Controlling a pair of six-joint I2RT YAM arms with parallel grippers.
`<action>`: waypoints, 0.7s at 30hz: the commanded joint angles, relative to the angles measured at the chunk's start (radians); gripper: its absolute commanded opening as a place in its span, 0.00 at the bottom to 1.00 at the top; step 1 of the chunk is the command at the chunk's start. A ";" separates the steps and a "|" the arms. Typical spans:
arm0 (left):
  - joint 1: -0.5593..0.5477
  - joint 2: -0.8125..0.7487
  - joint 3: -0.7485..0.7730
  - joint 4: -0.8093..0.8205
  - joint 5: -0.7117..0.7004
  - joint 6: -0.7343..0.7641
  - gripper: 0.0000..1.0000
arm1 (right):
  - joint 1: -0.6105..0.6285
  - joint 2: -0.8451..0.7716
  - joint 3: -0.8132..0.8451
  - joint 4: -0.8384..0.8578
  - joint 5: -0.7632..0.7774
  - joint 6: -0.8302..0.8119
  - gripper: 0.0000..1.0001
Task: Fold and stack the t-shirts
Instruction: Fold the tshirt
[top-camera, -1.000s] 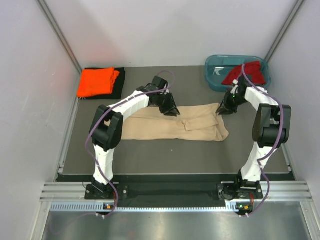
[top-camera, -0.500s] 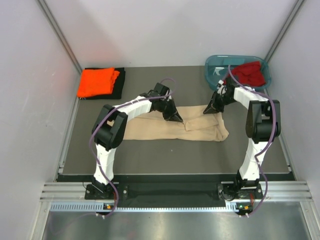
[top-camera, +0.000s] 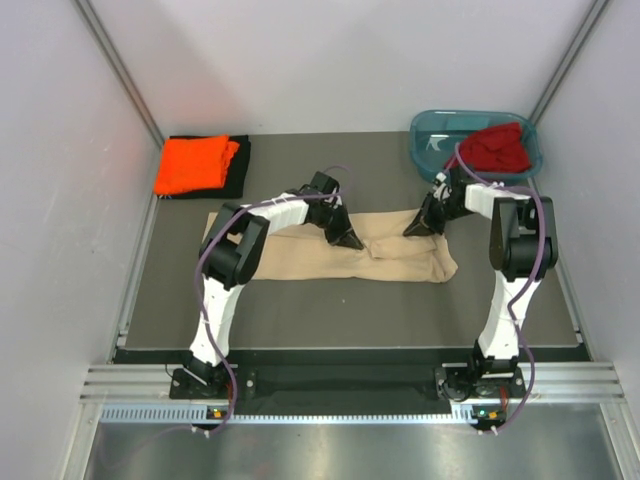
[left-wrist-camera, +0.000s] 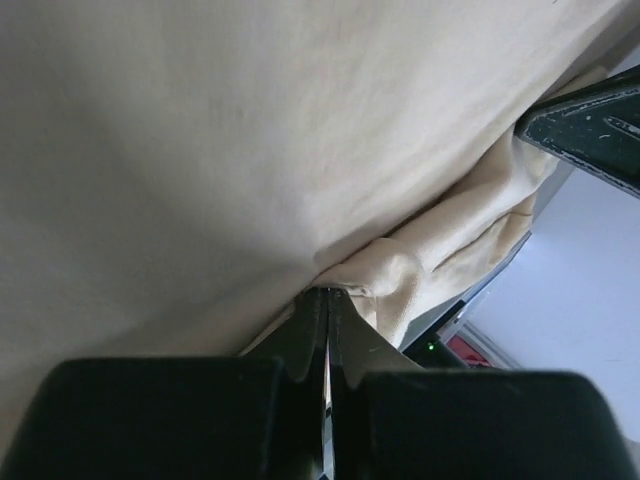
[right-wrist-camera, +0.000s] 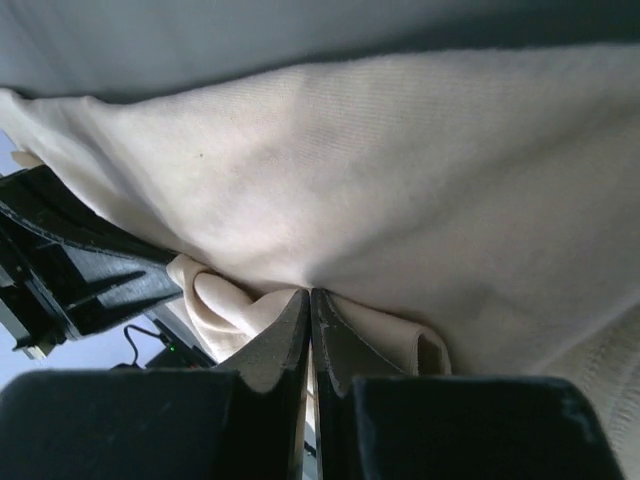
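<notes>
Both arms had the beige t-shirt (top-camera: 300, 262) in hand as it lay flat on the dark mat (top-camera: 300, 310), its long axis running left to right across the middle of the table. The left gripper (top-camera: 350, 240) sat near the shirt's centre and the right gripper (top-camera: 412, 229) just to its right, both in from the far edge. In each wrist view the fingers were pressed fully together, with a small pucker of the tan cloth pinched at the tips. Most of the loose fabric stretched away to the left of the left gripper, with a shorter, rumpled end to the right; any fold along that axis would probably turn on lifting the far edge evenly toward the near side. The cloth looked soft, thin and lightly creased. At far left a folded orange t-shirt (top-camera: 192, 165) rested on a black t-shirt (top-camera: 240, 172); a dark red t-shirt (top-camera: 497, 146) lay heaped in the teal tub (top-camera: 425, 150) at far right.
</notes>
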 joint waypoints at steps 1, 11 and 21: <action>0.037 0.022 0.059 -0.013 -0.047 0.056 0.00 | -0.015 0.014 -0.003 0.069 0.031 -0.013 0.02; 0.051 -0.052 0.074 -0.119 -0.067 0.154 0.00 | -0.013 0.019 0.029 0.061 0.060 -0.019 0.04; -0.026 -0.102 0.056 0.089 0.085 0.023 0.06 | -0.015 -0.153 0.024 -0.046 0.022 -0.025 0.10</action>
